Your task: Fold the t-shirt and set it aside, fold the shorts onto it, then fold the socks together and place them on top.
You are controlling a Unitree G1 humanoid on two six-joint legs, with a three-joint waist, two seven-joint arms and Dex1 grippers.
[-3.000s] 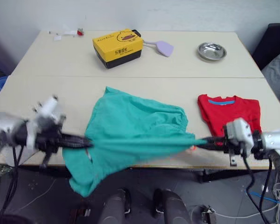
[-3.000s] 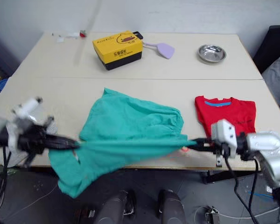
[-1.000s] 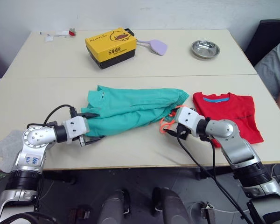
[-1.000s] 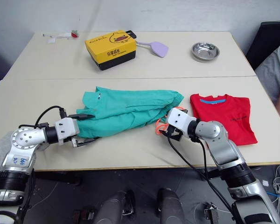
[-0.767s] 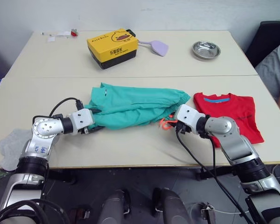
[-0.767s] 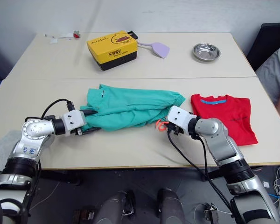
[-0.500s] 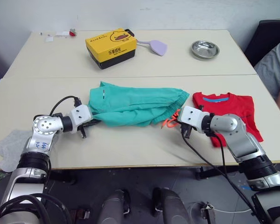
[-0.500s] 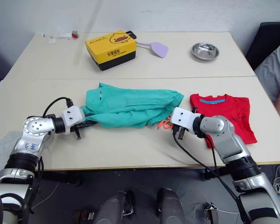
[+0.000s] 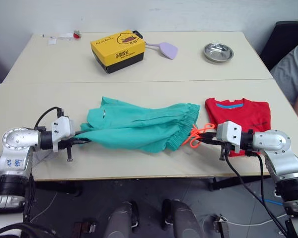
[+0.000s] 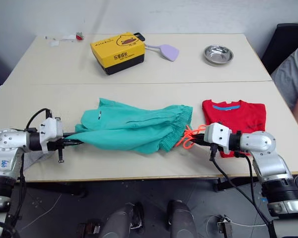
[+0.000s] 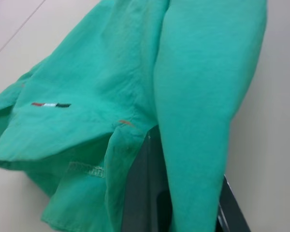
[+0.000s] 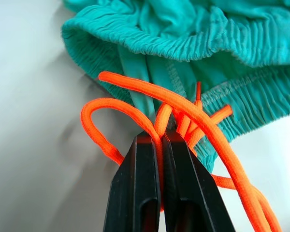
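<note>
Both arms have pulled apart, stretching the shorts (image 9: 134,130) across mid-frame, the left gripper (image 9: 78,140) and right gripper (image 12: 160,140) clamped on cloth and drawstring (image 12: 183,118); keep tension even before folding onto the t-shirt (image 9: 243,116) at right.

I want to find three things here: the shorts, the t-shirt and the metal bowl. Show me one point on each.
shorts (image 9: 134,130), left eye view, middle of the teal cloth.
t-shirt (image 9: 248,115), left eye view, red chest below the collar.
metal bowl (image 10: 218,53), right eye view, its inside.

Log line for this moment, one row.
step: folding shorts | left gripper: shut on shorts' leg end | right gripper: shut on orange drawstring | t-shirt: folded, beside shorts
</note>
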